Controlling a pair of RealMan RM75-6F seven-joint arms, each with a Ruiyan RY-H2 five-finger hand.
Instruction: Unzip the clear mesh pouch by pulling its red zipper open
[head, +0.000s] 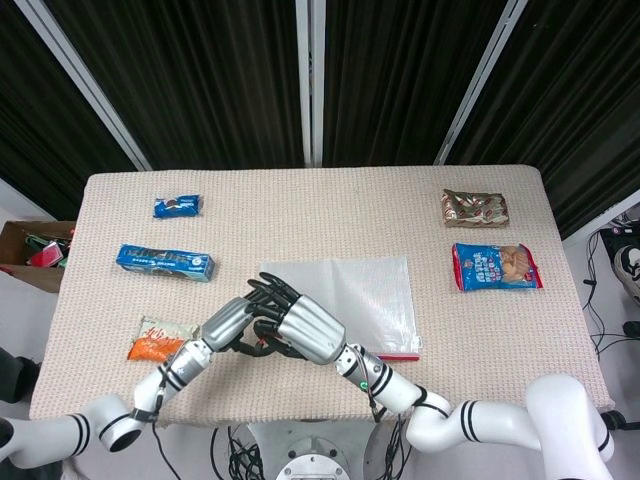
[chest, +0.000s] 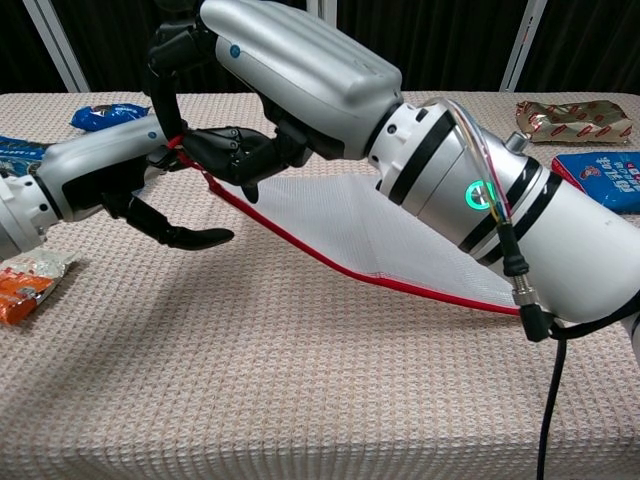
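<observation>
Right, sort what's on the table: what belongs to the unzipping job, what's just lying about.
Job:
- clear mesh pouch
- its red zipper
- right hand, holding the lifted zipper end
- left hand, fingers at that end

Lying about:
- two blue snack packs
- orange packet
- brown packet
- red-and-blue biscuit bag
</observation>
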